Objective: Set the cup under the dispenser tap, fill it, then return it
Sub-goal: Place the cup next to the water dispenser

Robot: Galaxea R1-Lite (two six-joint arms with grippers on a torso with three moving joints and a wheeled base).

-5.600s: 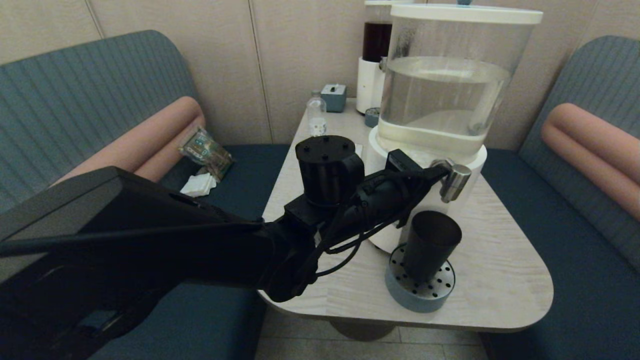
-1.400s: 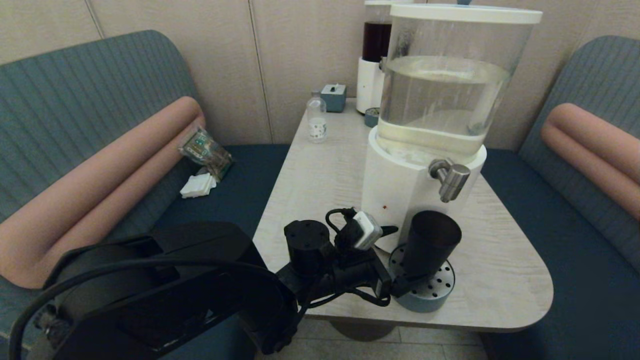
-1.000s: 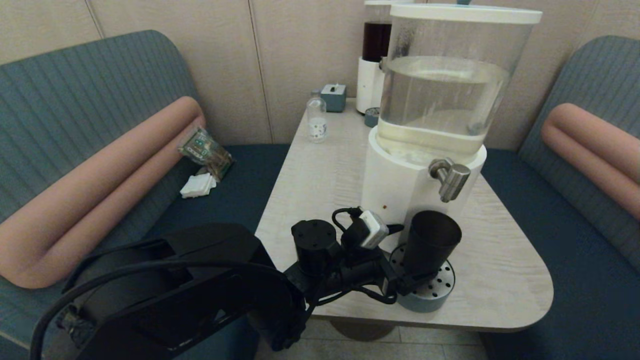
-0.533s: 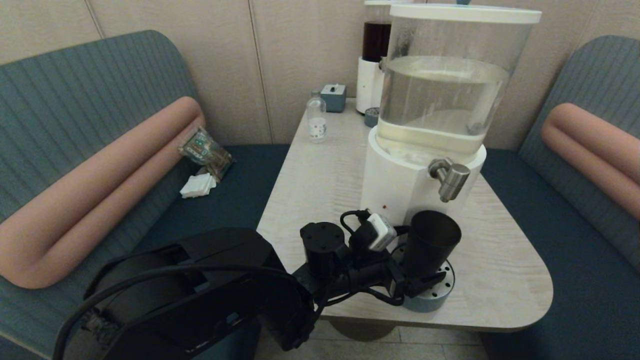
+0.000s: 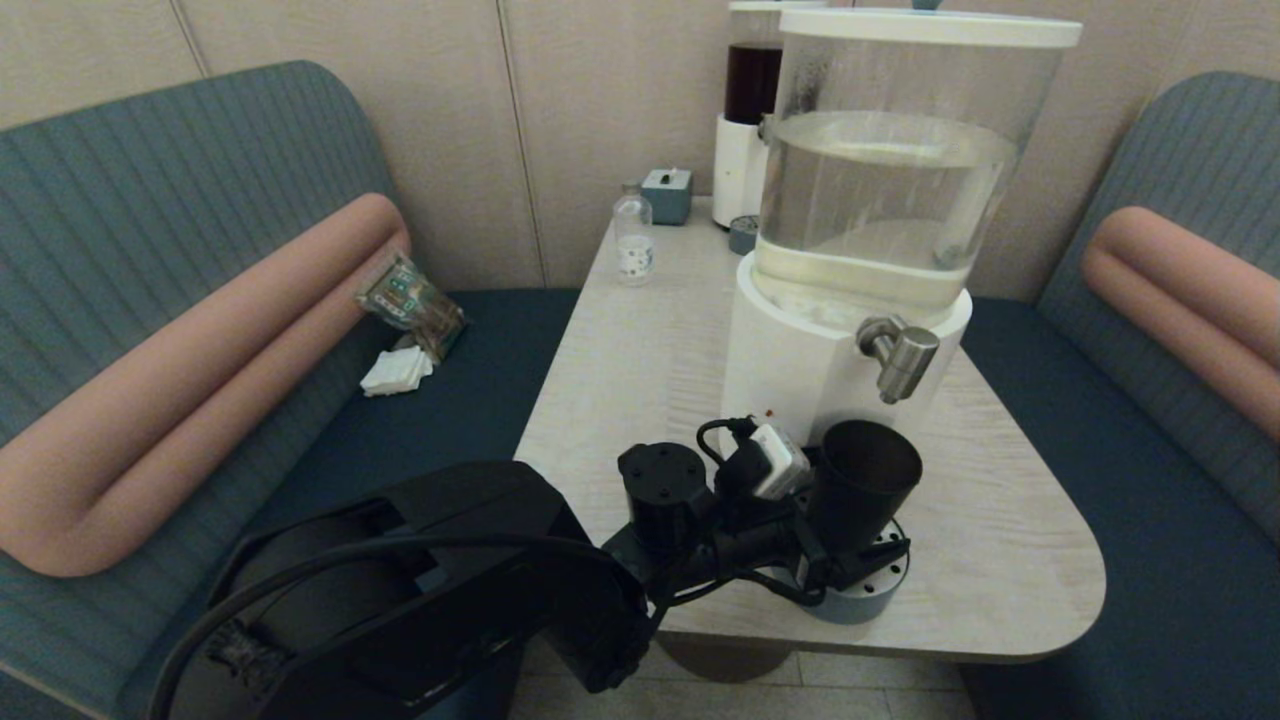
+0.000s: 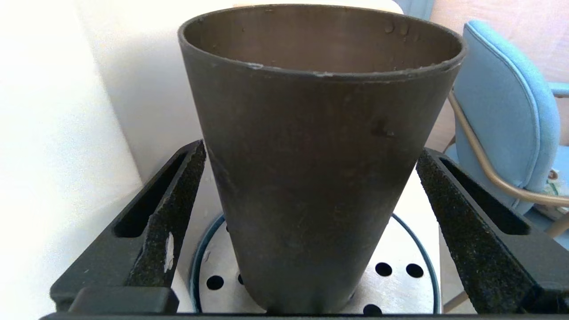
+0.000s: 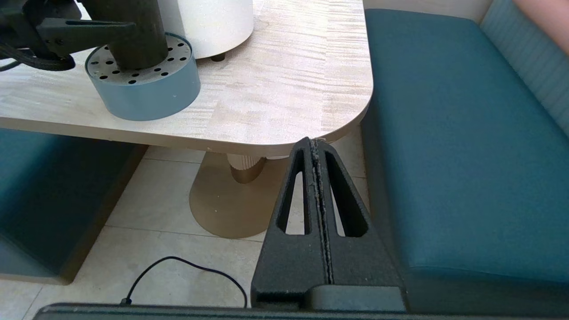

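The dark tapered cup (image 5: 862, 480) stands upright on a round blue-grey perforated drip tray (image 5: 850, 603), below the brushed-steel dispenser tap (image 5: 903, 358) of the large clear-tank dispenser (image 5: 800, 370). My left gripper (image 5: 855, 552) is open around the cup's lower half. In the left wrist view the cup (image 6: 320, 111) fills the space between the two fingers (image 6: 178, 204), with a gap showing on each side. My right gripper (image 7: 314, 141) is shut and empty, parked low beside the table's near right corner, and it is out of the head view.
A smaller dispenser with dark red liquid (image 5: 752, 90), a clear bottle (image 5: 634, 240) and a small blue-grey box (image 5: 668, 195) stand at the table's far end. Teal benches flank the table (image 5: 1000, 540). A black cable (image 7: 191, 266) lies on the floor.
The left arm has dropped from tap height to the cup on the tray. Its open fingers now straddle the cup. The cup has stayed on the tray.
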